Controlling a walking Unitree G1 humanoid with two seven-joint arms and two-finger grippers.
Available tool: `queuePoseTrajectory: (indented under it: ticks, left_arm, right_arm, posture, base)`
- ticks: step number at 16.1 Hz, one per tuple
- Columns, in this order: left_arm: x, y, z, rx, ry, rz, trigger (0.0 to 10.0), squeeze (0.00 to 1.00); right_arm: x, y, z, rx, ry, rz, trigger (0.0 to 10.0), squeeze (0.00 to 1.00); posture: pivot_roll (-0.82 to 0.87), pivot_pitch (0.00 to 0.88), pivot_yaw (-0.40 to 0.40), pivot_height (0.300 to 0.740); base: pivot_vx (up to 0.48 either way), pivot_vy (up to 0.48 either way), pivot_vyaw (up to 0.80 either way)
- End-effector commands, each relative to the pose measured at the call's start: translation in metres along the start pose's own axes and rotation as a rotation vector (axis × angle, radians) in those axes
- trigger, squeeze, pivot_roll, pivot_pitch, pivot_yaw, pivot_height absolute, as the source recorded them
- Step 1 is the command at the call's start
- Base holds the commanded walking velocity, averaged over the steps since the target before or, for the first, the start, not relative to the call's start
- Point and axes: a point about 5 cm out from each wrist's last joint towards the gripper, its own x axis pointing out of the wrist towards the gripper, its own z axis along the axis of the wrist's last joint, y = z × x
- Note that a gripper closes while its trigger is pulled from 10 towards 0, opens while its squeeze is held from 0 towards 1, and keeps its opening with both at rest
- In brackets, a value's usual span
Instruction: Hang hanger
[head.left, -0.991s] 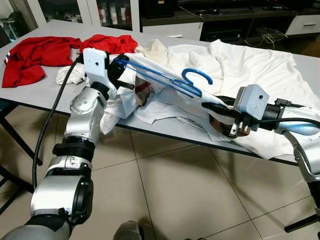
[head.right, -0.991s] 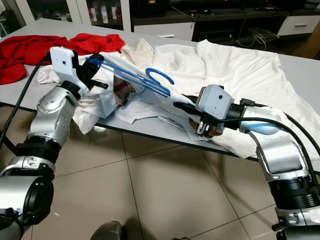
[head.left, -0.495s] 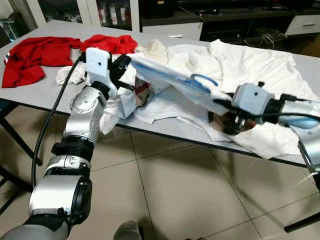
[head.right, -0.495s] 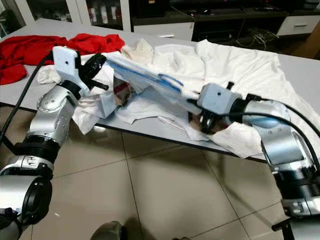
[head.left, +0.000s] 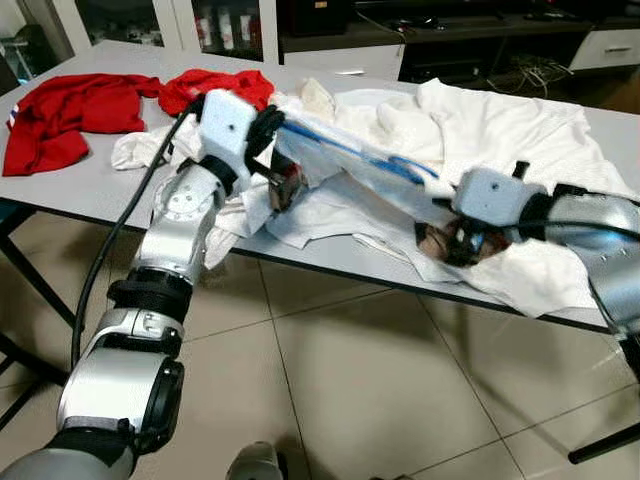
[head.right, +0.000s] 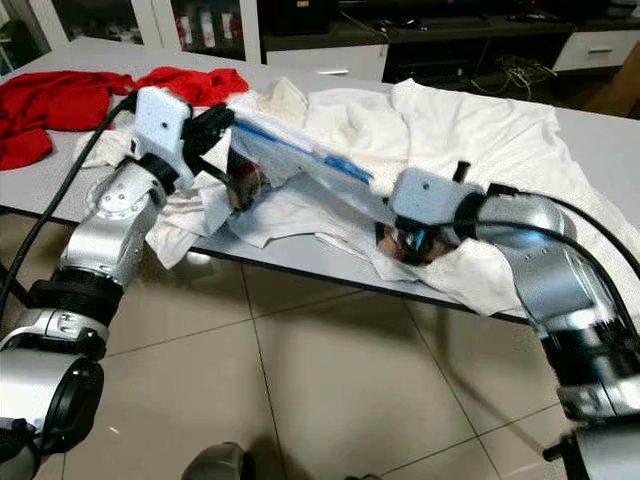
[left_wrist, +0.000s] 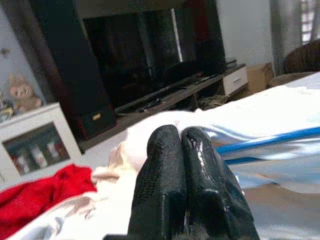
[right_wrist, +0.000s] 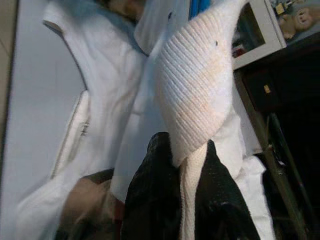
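A blue hanger (head.left: 345, 152) lies slanted above the table's front edge with a white shirt (head.left: 335, 185) draped over it. Only parts of its blue bars show through the cloth; the hook is outside it. My left gripper (head.left: 274, 124) is at the hanger's left end; in the left wrist view its fingers (left_wrist: 165, 165) are pressed together and the blue bars (left_wrist: 272, 139) run out beside them. My right gripper (head.left: 445, 214) is at the hook end, shut on the shirt's ribbed white collar (right_wrist: 195, 95).
The grey table (head.left: 75, 190) carries red garments (head.left: 80, 110) at the far left and a spread of white clothes (head.left: 500, 120) at the right. Tiled floor (head.left: 350, 380) lies before the table. A dark media cabinet (head.left: 450, 30) stands behind.
The hanger's hook, which stood up a second ago, has tipped flatter. My left gripper has shifted right and my right wrist has turned.
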Motion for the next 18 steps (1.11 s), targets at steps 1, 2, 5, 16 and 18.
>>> queuePoseTrajectory:
  ticks: [1,2,5,16,18]
  left_arm:
    - [0.006,-0.008,0.01,0.043,-0.026,-0.046,0.0,0.0]
    - [0.008,-0.014,0.011,0.072,-0.023,-0.072,0.0,0.0]
    - [0.012,-0.022,0.012,0.112,-0.011,-0.099,0.0,0.0]
    - [0.024,-0.059,0.02,0.115,-0.035,-0.13,0.0,0.0]
    - [0.027,-0.067,0.025,0.111,-0.05,-0.142,0.0,0.0]
  right_arm:
    - [0.004,-0.003,0.005,-0.021,0.009,-0.007,0.0,0.0]
    - [0.006,-0.004,0.005,-0.033,0.032,-0.014,0.0,0.0]
    - [0.01,-0.008,0.007,-0.022,0.054,-0.037,0.0,0.0]
    - [0.028,-0.012,0.026,0.073,0.022,-0.105,0.0,0.0]
    - [0.03,-0.01,0.021,0.072,0.053,-0.1,0.0,0.0]
  posture:
    - [0.17,0.0,0.021,0.74]
    - [0.17,0.0,0.021,0.74]
    - [0.17,0.0,0.023,0.74]
    - [0.17,0.0,0.02,0.74]
    - [0.17,0.0,0.02,0.74]
  base:
    - [0.0,0.0,0.0]
    - [0.0,0.0,0.0]
    - [0.0,0.0,0.0]
    - [0.0,0.0,0.0]
    - [0.0,0.0,0.0]
